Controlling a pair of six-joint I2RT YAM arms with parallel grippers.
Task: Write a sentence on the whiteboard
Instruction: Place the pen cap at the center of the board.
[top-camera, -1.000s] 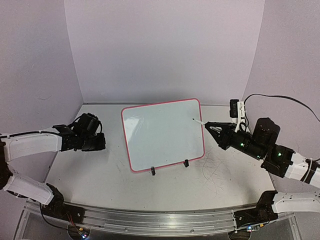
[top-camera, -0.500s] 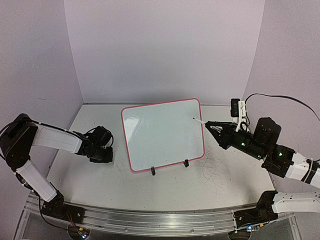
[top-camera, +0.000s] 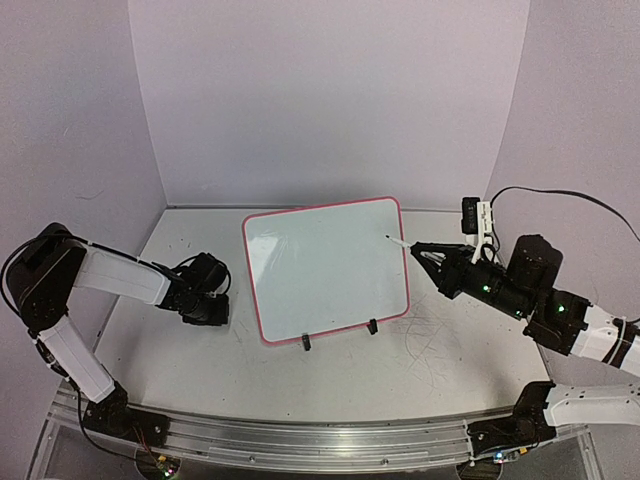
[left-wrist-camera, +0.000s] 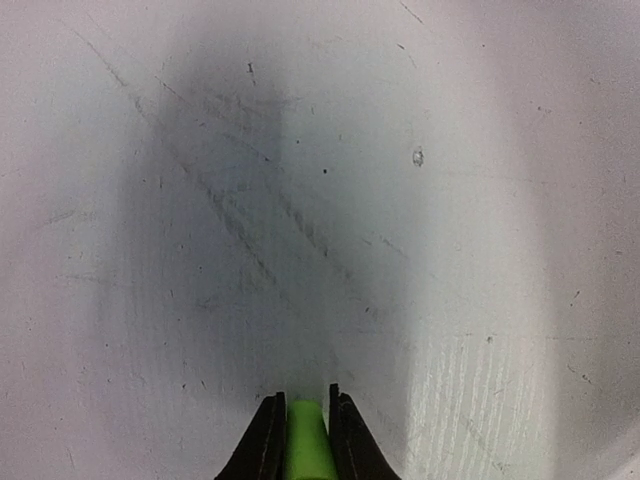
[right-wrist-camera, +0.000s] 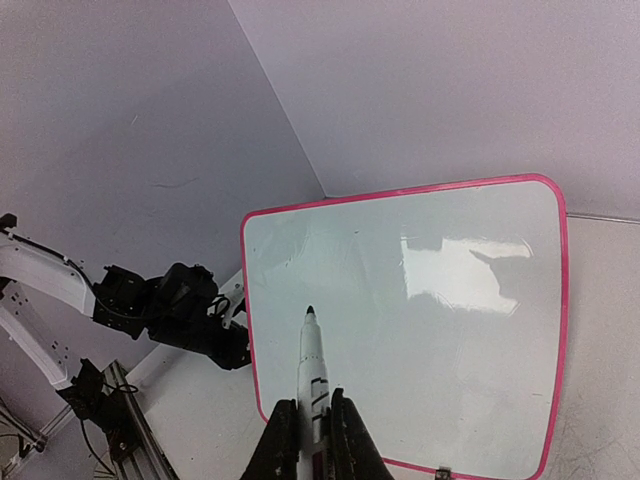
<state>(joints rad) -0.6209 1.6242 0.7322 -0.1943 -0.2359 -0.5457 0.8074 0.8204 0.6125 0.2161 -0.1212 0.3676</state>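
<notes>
My right claw (right-wrist-camera: 312, 402) is clamped on a white marker (right-wrist-camera: 312, 360), tip by the right edge of the whiteboard (right-wrist-camera: 440, 330), which stands tilted mid-table. Way over left, my left claw (left-wrist-camera: 305, 400) is pinching a green cap (left-wrist-camera: 306, 445) low over the table (left-wrist-camera: 420, 230).

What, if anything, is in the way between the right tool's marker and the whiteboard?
Nothing visible. The right tool holds the marker with its tip aimed at the whiteboard, near the board's right edge in the top view. No object lies between them, and the board's face is blank.
</notes>
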